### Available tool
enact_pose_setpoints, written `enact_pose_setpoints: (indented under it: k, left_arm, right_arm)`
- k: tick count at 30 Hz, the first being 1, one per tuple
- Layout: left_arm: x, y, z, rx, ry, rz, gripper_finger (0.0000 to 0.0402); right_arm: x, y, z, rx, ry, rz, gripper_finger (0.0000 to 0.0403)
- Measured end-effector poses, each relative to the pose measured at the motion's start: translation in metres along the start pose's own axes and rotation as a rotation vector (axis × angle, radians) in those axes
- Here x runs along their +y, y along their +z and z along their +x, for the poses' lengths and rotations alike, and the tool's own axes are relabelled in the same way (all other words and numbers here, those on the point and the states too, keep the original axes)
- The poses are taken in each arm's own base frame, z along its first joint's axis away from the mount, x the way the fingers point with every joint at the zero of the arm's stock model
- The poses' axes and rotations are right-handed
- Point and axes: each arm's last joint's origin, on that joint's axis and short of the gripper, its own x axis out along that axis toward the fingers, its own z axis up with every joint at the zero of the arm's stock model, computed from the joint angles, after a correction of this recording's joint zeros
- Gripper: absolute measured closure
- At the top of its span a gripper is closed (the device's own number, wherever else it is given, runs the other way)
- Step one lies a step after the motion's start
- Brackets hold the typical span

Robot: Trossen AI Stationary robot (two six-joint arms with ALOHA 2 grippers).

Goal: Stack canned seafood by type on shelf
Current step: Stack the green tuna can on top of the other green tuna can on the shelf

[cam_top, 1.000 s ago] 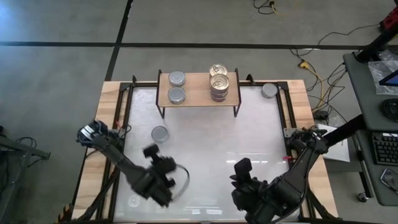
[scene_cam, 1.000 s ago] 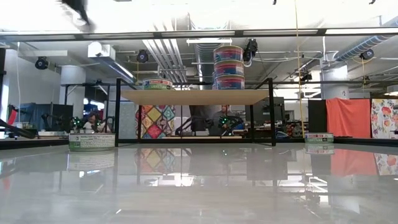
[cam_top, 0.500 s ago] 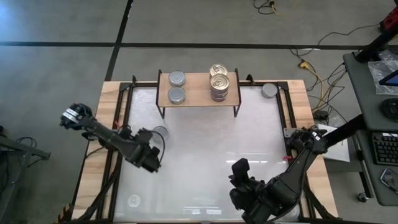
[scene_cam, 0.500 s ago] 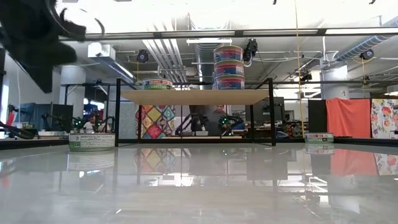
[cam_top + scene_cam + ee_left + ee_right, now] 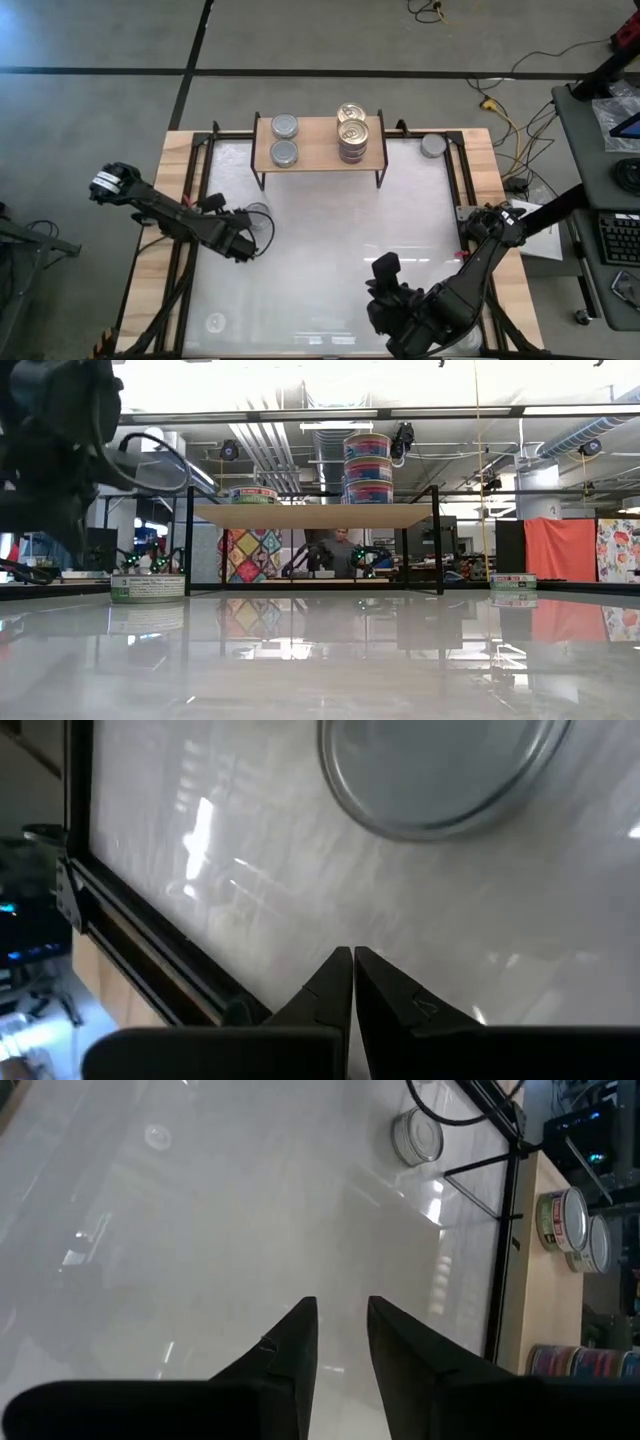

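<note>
On the light-wood shelf (image 5: 320,142) two silver-lidded cans (image 5: 284,138) stand on its left part. A stack of gold-lidded cans (image 5: 352,135) stands on its right part, three high in the low view (image 5: 368,465). One loose silver can (image 5: 258,214) rests on its base on the white table. My left gripper (image 5: 252,243) hangs shut just on the near side of that can (image 5: 440,770), apart from it. Another silver can (image 5: 433,145) stands at the table's far right corner. My right gripper (image 5: 384,270) hovers near the front edge, narrowly open and empty (image 5: 340,1330).
The shelf's thin black legs (image 5: 262,175) stand on the table's far part. The black frame rail (image 5: 130,920) runs along the table's left side beside my left gripper. Bare white tabletop (image 5: 340,240) lies between the two arms.
My left gripper has swung from the table's near left part toward the far edge and the loose silver can. It has come down, so it now shows at the upper left of the low view. It has stayed shut.
</note>
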Motion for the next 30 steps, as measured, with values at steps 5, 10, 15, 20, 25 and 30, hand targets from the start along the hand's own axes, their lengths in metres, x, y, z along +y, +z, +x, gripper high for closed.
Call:
enact_pose_setpoints:
  k: [5,10,15,20,25,30]
  left_arm:
    - [-0.004,-0.002,0.008,-0.013,-0.023,0.071,0.0402]
    - [-0.011,0.003,0.01,-0.024,-0.02,0.083,0.0402]
    - [-0.021,0.005,0.023,0.041,0.041,0.156,0.0402]
    - [-0.033,0.009,0.037,0.076,0.124,0.148,0.0401]
    - [-0.049,0.023,0.041,0.04,0.118,0.15,0.0401]
    - [-0.069,0.045,0.037,-0.022,0.062,0.216,0.0401]
  right_arm:
    - [0.0,0.0,0.0,0.005,-0.002,-0.014,0.0311]
    - [-0.003,0.0,0.005,0.015,-0.007,-0.027,0.0311]
    - [-0.004,0.0,0.007,0.021,-0.01,-0.015,0.0325]
    - [-0.004,-0.001,0.007,0.022,-0.009,-0.017,0.0336]
    - [-0.004,-0.001,0.007,0.022,-0.009,-0.018,0.0339]
    - [-0.004,-0.001,0.007,0.023,-0.009,-0.028,0.0331]
